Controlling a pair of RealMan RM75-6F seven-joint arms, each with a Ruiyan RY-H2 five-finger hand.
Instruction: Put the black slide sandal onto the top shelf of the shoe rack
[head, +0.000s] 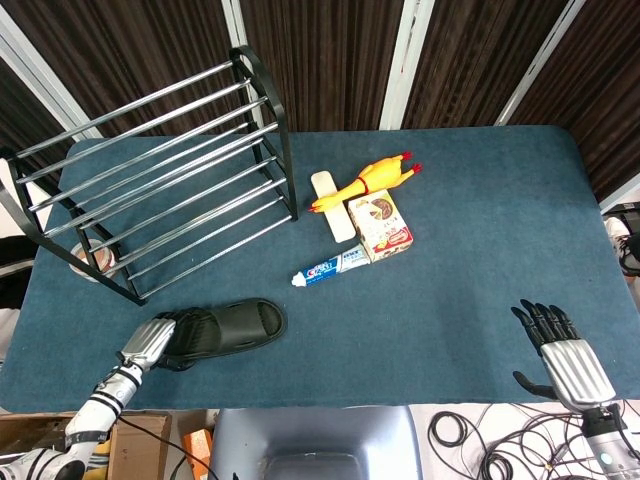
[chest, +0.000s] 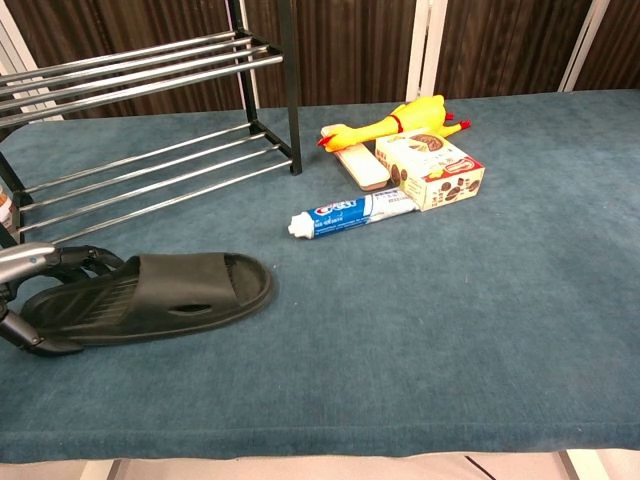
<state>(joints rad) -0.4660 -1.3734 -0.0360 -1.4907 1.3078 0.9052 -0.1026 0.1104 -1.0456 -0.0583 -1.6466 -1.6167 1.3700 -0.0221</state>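
The head view looks steeply down from above the near edge of the surface (head: 480, 260), taking in its whole blue top as far as the dark curtained wall behind the shoe rack (head: 160, 170). The chest view sits low and close at that same near edge, facing down at a slant across the surface toward the shoe rack, which fills its upper left corner and is cut off there. Both views share the stretch in front of the shoe rack: the sandal (head: 225, 328) just before it and the toothpaste tube (chest: 350, 213) to its right.
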